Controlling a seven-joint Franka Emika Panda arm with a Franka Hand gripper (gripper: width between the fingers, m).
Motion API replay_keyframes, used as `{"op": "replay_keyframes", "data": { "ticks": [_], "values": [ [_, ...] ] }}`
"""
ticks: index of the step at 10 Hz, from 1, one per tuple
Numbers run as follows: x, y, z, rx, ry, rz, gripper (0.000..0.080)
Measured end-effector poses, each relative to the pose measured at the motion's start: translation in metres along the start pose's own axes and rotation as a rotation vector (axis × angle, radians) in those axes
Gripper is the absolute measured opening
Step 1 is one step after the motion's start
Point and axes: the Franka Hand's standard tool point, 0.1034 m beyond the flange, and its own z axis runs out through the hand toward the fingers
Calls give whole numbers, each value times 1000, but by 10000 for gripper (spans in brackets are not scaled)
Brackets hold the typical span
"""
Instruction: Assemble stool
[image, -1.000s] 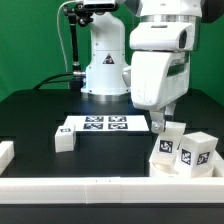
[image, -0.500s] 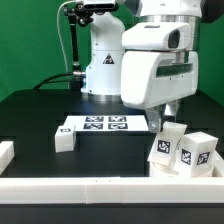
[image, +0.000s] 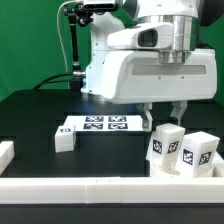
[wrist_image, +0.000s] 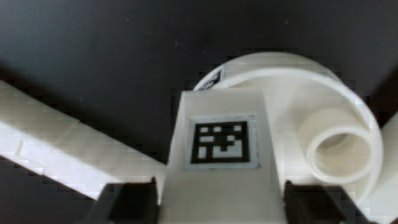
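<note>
Gripping a blocky white leg (image: 165, 146), the pincer (image: 166, 120) hangs straight down from the big white wrist housing, with one finger on each side of the leg's top. In the wrist view the same leg fills the gap between the two dark fingers (wrist_image: 128, 205), its black-and-white tag facing the camera, so the jaws are closed on it rather than gaping.

The leg stands upright on the exterior view's right, toward the near edge of the black tabletop (image: 35, 115). Just beside it, further to the exterior view's right, a second leg (image: 197, 153) stands with its own tag showing; whether the two touch I cannot tell. In the wrist view a rounded white part (wrist_image: 285, 75) sits right behind the held leg.

The marker board (image: 100, 124) lies flat near the middle of the tabletop. Another blocky white piece (image: 65, 140) rests by its end on the exterior view's left. A long white rail (image: 100, 186) runs along the near edge.
</note>
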Motion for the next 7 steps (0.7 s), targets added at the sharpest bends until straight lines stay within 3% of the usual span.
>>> {"op": "replay_keyframes", "data": {
  "ticks": [2, 7],
  "values": [
    [2, 0, 0, -10, 38, 183, 340],
    [4, 0, -1, -3, 54, 586, 340]
  ]
}}
